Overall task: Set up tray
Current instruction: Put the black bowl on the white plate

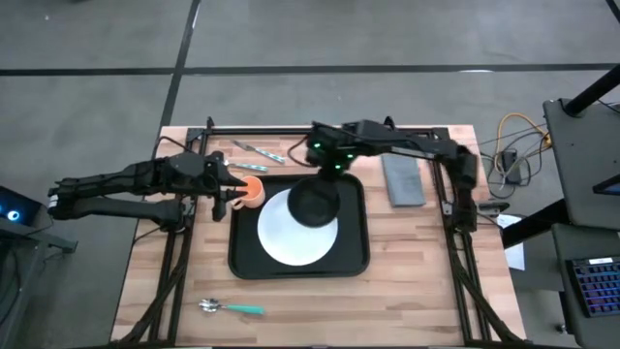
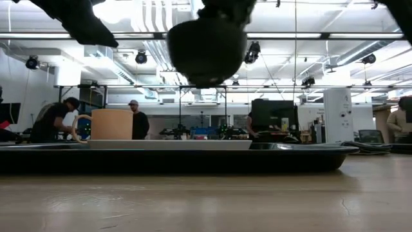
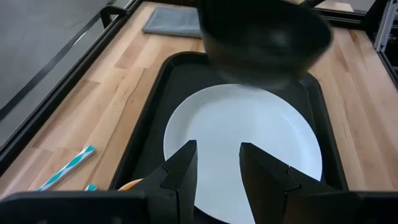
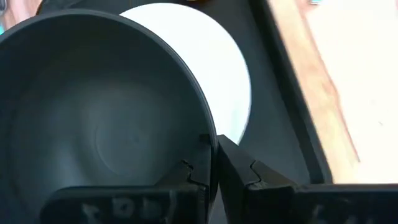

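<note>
Above the plate (image 1: 291, 233) on the tray (image 1: 356, 260), right fingers (image 4: 202, 165) pinch the bowl (image 1: 315, 202) rim; lowering next. Left fingers (image 3: 180, 174) part open and empty, well above the cup (image 1: 251, 191).

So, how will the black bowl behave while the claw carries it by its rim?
The bowl looks stiff, keeping its round shape in the right claw, which is shut on the rim. Its smooth wall may slip or swing in such a thin pinch. Hanging above the plate, it would likely wobble if dropped.
</note>
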Robot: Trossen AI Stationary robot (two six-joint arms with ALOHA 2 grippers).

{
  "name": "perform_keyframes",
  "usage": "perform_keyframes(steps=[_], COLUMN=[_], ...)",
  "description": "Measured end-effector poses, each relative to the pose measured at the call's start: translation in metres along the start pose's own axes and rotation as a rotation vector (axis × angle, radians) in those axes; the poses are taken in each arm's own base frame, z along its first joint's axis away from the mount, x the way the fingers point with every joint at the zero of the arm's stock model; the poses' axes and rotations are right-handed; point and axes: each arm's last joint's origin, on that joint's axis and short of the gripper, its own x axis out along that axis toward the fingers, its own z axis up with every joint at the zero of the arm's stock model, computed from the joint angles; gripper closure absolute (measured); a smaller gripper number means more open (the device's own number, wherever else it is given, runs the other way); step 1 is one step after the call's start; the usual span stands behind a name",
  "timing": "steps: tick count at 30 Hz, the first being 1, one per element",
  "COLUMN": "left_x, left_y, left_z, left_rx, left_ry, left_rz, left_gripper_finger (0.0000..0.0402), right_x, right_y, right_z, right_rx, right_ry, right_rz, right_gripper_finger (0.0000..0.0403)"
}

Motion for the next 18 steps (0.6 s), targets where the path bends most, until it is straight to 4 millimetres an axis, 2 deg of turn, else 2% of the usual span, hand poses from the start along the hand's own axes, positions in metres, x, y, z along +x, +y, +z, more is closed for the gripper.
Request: perform_keyframes(steps=[4,10,18], left_x=[-0.001,-0.001,-0.001], left_y=[0.000,0.000,0.000], left_z=[0.000,0.000,-0.001], left_rx=[0.000,0.000,0.000], left_ry=[-0.002,-0.004,0.003], left_rz=[0.000,0.000,-0.005], left_gripper_finger=[0.0300,0.0300,0.0300], right_x=[0.030,0.071,0.093], right_y=[-0.004,-0.004,-0.007], right_z=[0.016,0.021,0.024], right_rx=[-0.018,-0.048,-0.067], right_ry=[0.039,0.106,0.067], right_rz=[0.005,0.005,0.004], right_gripper_finger=[0.0395,0.0395,0.0395])
